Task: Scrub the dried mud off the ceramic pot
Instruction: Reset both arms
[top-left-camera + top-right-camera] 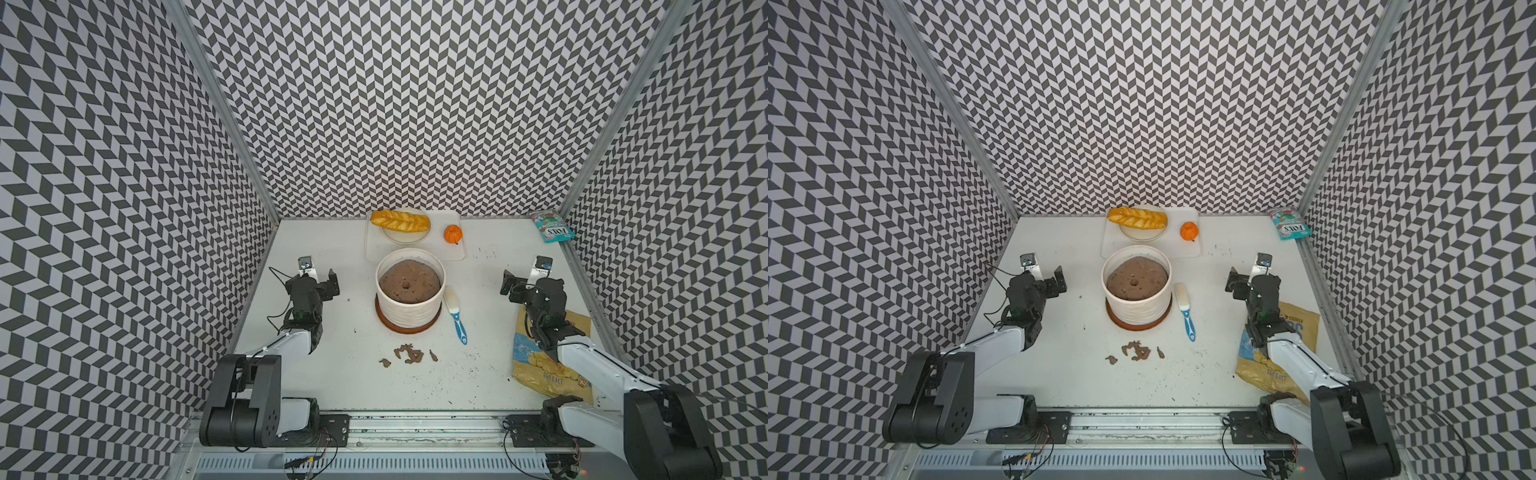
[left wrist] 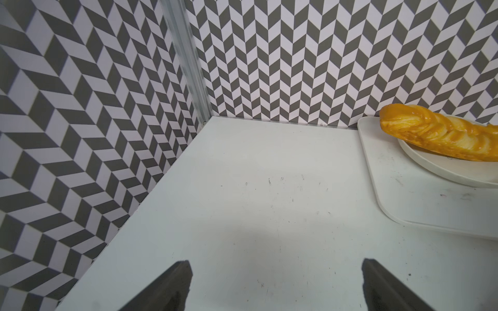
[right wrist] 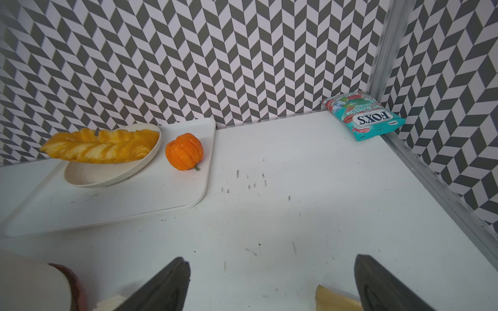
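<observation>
The ceramic pot (image 1: 409, 309) (image 1: 1137, 309) is white and ribbed and stands mid-table on a brown saucer (image 1: 409, 329), filled with brown soil. Its wall facing the top views shows plain white. Dried mud (image 1: 409, 354) (image 1: 1136, 351) lies as small brown flakes on the table in front of the pot. A blue-handled brush (image 1: 455, 312) (image 1: 1185, 309) lies flat just right of the pot. My left gripper (image 1: 314, 277) (image 2: 275, 272) is open and empty, well left of the pot. My right gripper (image 1: 527, 282) (image 3: 272, 269) is open and empty, far right of the brush. A corner of the pot (image 3: 27, 285) shows in the right wrist view.
Behind the pot a white tray (image 1: 453, 253) (image 3: 107, 204) carries a plate (image 1: 405, 237) with a bread loaf (image 1: 400, 220) (image 2: 442, 134) and an orange pumpkin (image 1: 453, 233) (image 3: 184, 151). A candy bag (image 1: 552, 226) (image 3: 362, 115) lies in the back right corner. A chip bag (image 1: 548, 374) lies under my right arm. Patterned walls close three sides.
</observation>
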You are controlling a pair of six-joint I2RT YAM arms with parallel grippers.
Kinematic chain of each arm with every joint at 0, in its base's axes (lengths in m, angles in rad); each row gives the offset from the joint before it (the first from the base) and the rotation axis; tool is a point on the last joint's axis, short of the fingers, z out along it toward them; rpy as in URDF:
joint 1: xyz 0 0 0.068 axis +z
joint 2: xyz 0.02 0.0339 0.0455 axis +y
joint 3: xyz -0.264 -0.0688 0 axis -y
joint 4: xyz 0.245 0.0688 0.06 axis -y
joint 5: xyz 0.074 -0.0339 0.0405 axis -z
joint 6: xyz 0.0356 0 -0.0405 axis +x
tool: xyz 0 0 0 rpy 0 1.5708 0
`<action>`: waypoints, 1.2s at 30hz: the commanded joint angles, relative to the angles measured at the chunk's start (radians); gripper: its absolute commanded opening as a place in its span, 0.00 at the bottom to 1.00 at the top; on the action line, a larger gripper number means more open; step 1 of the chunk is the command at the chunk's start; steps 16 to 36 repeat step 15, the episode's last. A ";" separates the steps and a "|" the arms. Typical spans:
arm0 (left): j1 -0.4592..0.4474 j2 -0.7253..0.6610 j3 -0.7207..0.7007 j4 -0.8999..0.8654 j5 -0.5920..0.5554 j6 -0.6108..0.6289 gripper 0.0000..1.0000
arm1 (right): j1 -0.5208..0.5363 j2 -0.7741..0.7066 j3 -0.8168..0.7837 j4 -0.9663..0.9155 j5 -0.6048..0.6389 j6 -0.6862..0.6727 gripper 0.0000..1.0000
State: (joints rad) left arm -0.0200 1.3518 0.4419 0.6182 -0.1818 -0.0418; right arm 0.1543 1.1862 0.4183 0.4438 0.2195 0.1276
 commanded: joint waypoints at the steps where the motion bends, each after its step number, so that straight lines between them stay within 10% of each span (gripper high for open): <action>1: 0.036 0.028 -0.038 0.192 0.147 0.029 1.00 | -0.013 0.069 -0.057 0.300 0.032 -0.089 1.00; 13: 0.045 0.134 -0.031 0.282 0.223 0.058 1.00 | -0.126 0.290 -0.167 0.765 -0.114 -0.096 1.00; 36: 0.045 0.127 -0.034 0.277 0.217 0.059 1.00 | -0.125 0.288 -0.162 0.742 -0.117 -0.099 1.00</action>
